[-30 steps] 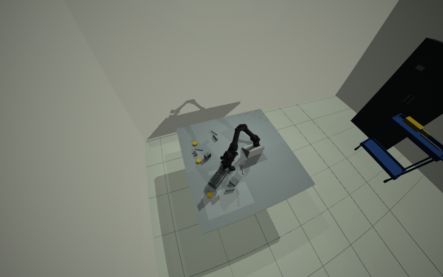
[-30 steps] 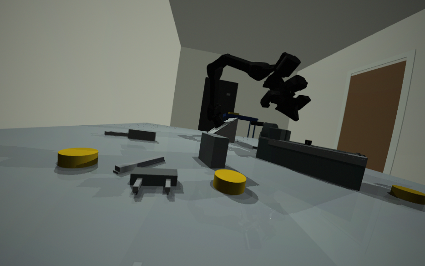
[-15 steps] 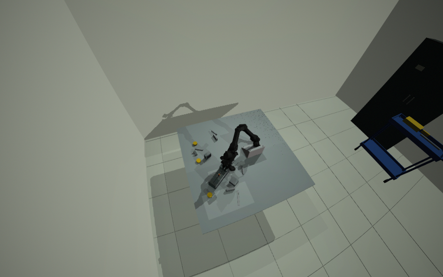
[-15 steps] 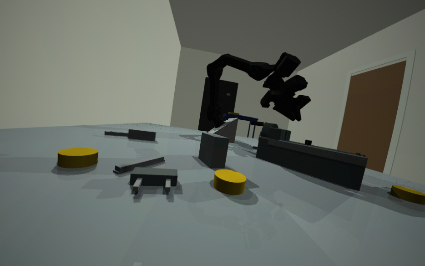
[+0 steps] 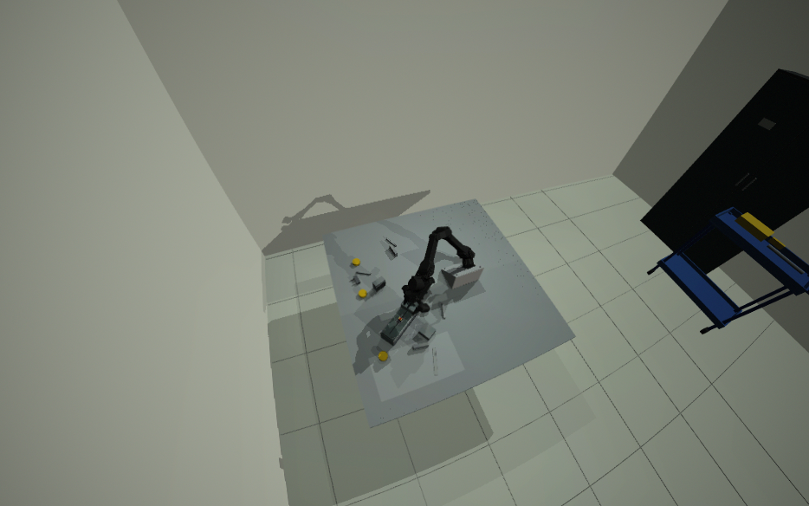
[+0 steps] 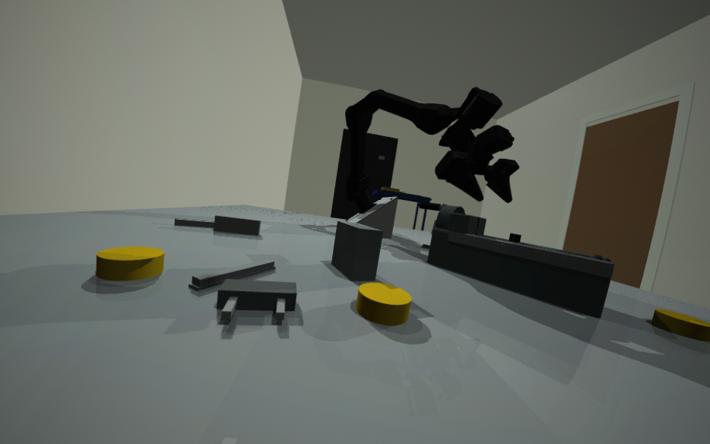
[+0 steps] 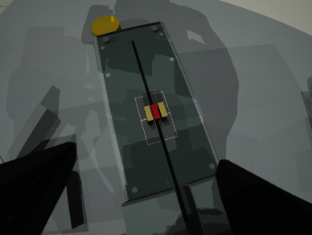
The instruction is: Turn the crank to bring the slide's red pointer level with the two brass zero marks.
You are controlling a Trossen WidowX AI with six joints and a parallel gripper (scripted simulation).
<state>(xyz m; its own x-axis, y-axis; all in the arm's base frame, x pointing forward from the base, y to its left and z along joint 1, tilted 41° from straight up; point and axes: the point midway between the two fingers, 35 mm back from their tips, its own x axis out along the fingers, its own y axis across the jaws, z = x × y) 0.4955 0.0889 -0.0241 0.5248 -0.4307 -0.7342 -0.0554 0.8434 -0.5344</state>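
The dark slide machine (image 5: 391, 331) (image 6: 523, 272) (image 7: 121, 121) stands on the table. In the wrist view its red pointer (image 7: 155, 112) sits between two brass marks (image 7: 148, 113) (image 7: 162, 109) and looks level with them, as far as this slanted view shows. In the exterior view the crank's round hub (image 6: 451, 215) is at the machine's far end, with a black handle (image 6: 430, 206) sticking out to the left. My gripper (image 6: 496, 200) (image 7: 148, 160) is open and empty, above the machine and apart from the handle. The crank is not visible in the wrist view.
Yellow discs (image 6: 383, 303) (image 6: 129, 263) (image 7: 105, 25) lie on the table (image 5: 507, 310); one is close to the machine's end. A grey block (image 6: 356, 251), a two-pronged dark part (image 6: 256, 294) and a grey bar (image 6: 232, 275) lie nearby. A pale slanted panel (image 5: 465, 275) stands by the arm's base.
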